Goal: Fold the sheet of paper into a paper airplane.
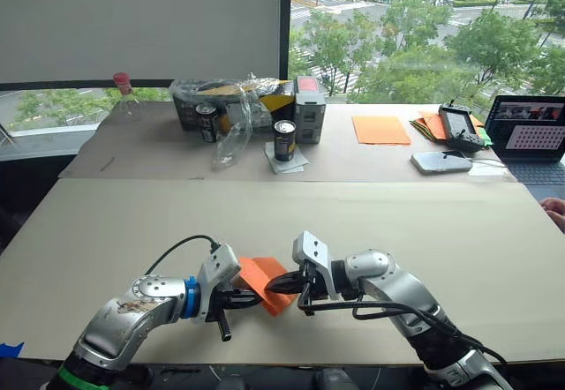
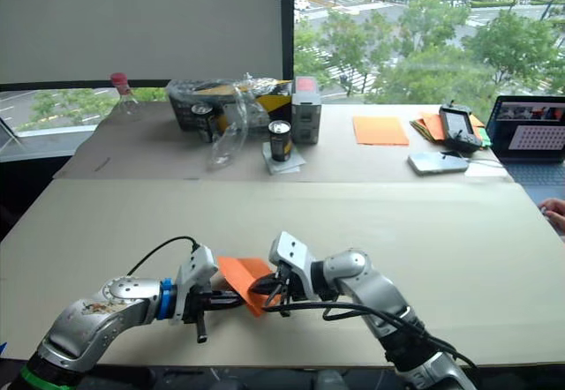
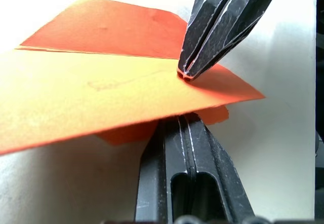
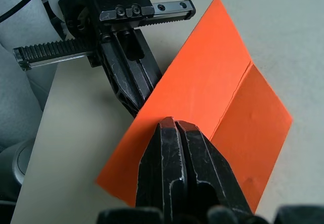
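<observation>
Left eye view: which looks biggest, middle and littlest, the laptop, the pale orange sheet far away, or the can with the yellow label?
1. Laptop, though the picture edge cuts it off.
2. Pale orange sheet.
3. Can with the yellow label.
All three sit far back on the table, so nearness hardly skews this.

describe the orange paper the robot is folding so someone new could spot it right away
Start at the big beige table and look to its near edge, where the left hand and right hand meet. The sheet of paper is pinched between them, bright orange and already folded into layers. The paler orange sheet lies flat and untouched on the far table.
</observation>
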